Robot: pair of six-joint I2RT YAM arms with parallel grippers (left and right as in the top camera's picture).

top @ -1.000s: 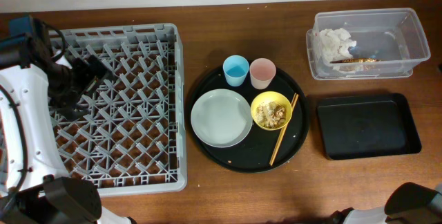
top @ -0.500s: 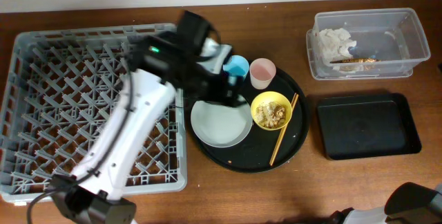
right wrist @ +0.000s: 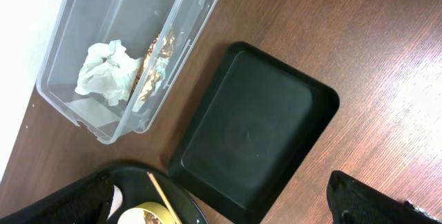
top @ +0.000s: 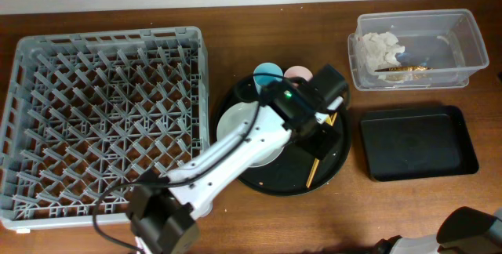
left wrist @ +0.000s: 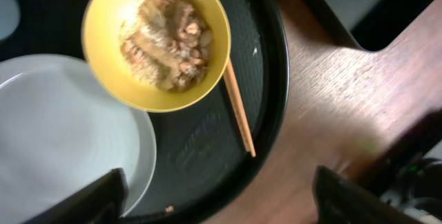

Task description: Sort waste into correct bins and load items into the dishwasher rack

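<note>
My left gripper [top: 321,107] hangs open over the round black tray [top: 337,156], just above the yellow bowl [left wrist: 155,41], which holds brownish food scraps [left wrist: 166,41]. Its fingers [left wrist: 90,200] stand wide with nothing between them. Two chopsticks [left wrist: 235,103] lie beside the bowl, and the pale plate [left wrist: 62,134] touches it. The arm partly covers the blue cup [top: 267,72] and pink cup [top: 296,71]. The grey rack [top: 110,34] is at the left. A clear tub [top: 463,46] holds a napkin [top: 380,46] and a wrapper [top: 400,70]. My right gripper [right wrist: 221,207] is open high up, to the right of the shallow black tray [right wrist: 252,131].
The left arm stretches from the front left across the rack's corner and the plate [top: 235,125]. The shallow black tray [top: 416,143] sits just right of the round tray, below the tub. The right arm's base [top: 471,234] shows at the front right corner.
The left arm swung from over the rack at the far left across to the round tray, and it now hangs above the yellow bowl. The right arm has not moved.
</note>
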